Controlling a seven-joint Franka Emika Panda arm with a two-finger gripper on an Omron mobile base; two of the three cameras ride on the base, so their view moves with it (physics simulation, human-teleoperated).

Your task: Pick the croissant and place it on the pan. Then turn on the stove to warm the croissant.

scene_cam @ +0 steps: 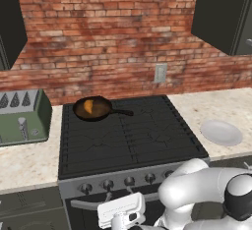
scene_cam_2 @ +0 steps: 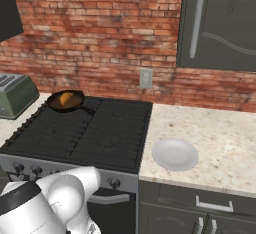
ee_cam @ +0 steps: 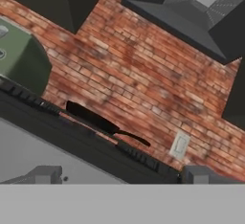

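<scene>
OK, my gripper (ee_cam: 117, 175) sits low at the stove's (scene_cam: 147, 135) front edge, fingers (ee_cam: 45, 174) spread wide, holding nothing. Croissant (scene_cam: 88, 106) lies in the pan (scene_cam: 96, 110) on the stove's rear-left corner, well apart from the fingers.

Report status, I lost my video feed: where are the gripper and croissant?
Gripper open, empty, low at the stove front. Croissant in the pan, back left burner. Nothing blocks the knobs.

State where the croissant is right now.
The croissant lies inside the pan on the stove's back-left burner, near the green toaster.
</scene>
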